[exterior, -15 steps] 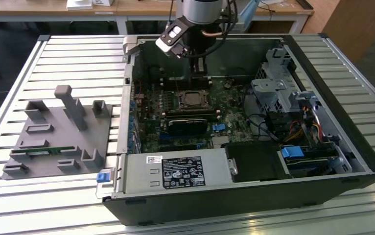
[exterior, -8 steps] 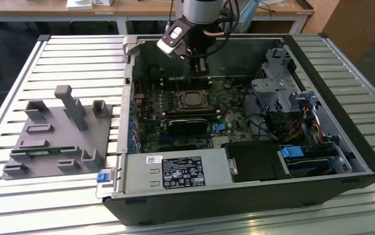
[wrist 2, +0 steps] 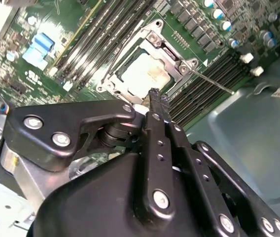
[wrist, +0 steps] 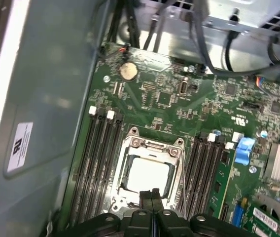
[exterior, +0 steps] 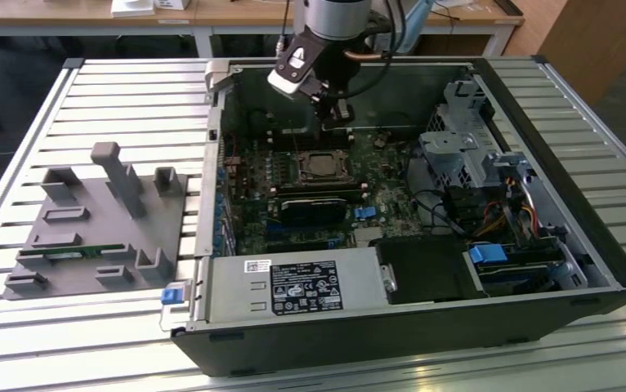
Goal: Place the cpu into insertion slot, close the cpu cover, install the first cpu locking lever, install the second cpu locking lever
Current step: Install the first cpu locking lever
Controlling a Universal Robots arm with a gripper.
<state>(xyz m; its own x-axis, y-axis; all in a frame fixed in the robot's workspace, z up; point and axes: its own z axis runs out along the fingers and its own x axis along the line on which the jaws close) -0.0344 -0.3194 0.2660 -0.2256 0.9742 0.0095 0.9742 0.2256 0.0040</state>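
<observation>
Got the cpu [wrist: 147, 175] seated flat in the insertion slot [exterior: 301, 167], with the cpu cover [wrist: 152, 145] apparently folded down around it. Hovering right at the socket's edge, gripper [wrist: 152, 193] pinched together on nothing. Judging by one thin lever rod [wrist 2: 211, 81] poking out free beside the frame, looks like locking left to do.

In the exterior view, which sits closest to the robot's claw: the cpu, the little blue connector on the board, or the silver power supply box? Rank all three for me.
From the gripper, in the exterior view:
1. The cpu, in its socket just beneath the gripper.
2. The blue connector, further along the board, slightly toward the exterior view's right.
3. The power supply box, at the case's edge nearest the camera.
</observation>
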